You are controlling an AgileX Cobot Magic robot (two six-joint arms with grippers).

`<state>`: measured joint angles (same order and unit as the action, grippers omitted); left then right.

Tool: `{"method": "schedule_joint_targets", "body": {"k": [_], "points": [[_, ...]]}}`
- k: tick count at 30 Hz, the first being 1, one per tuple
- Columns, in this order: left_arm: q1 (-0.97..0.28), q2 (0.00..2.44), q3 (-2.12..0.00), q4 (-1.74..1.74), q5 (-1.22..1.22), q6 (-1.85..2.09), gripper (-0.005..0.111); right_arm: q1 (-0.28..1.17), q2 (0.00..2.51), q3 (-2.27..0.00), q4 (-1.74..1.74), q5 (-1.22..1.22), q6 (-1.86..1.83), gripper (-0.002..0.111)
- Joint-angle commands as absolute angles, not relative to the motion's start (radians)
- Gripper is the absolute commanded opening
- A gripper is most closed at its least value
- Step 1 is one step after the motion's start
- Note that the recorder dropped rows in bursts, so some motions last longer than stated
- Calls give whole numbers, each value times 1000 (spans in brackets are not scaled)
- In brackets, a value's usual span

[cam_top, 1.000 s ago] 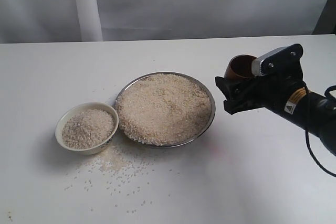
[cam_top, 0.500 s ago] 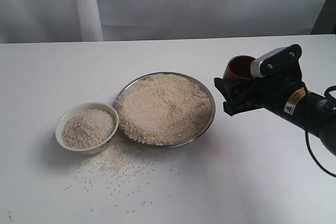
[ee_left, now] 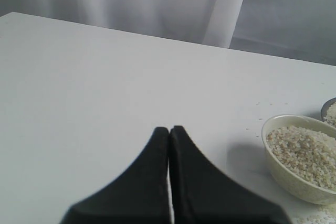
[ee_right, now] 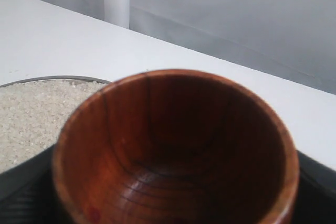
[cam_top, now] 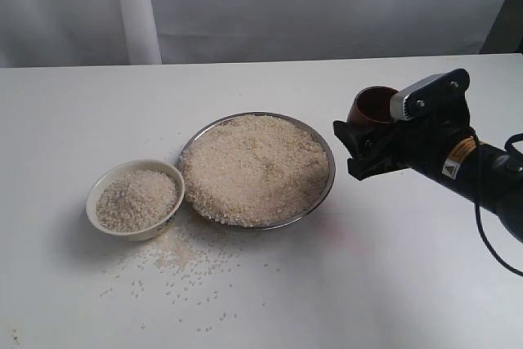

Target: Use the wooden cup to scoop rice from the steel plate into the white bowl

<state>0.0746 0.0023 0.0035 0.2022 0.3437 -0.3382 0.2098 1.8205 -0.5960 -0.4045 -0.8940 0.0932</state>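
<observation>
The steel plate sits mid-table, heaped with rice. Touching its left side, the white bowl also holds rice. Right of the plate, above the table, my right gripper is shut on the wooden cup. The right wrist view looks into the cup, which is empty, with a black finger on each side and the plate's rim beyond. My left gripper is shut on nothing over bare table, with the bowl off to its side. It does not show in the exterior view.
Loose grains are scattered on the white table in front of the bowl and plate. A white curtain with a pale post backs the table's far edge. The right arm's cable hangs at the right.
The right gripper with the cup has hardly moved over the last second. Nothing clearly differs.
</observation>
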Motion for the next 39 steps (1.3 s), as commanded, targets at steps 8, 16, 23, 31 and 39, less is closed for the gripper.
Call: {"method": "schedule_joint_targets", "body": {"k": [8,16,23,31,39], "points": [[70,0,0,196,337,-340,0,208,1819,-590,-407,-930,89,0],[70,0,0,196,337,-340,0,208,1819,-590,-407,-930,89,0],[70,0,0,196,337,-340,0,208,1819,-590,-407,-930,89,0],[70,0,0,196,337,-340,0,208,1819,-590,-407,-887,89,0],[70,0,0,196,337,-340,0,208,1819,-590,-271,-762,89,0]]}}
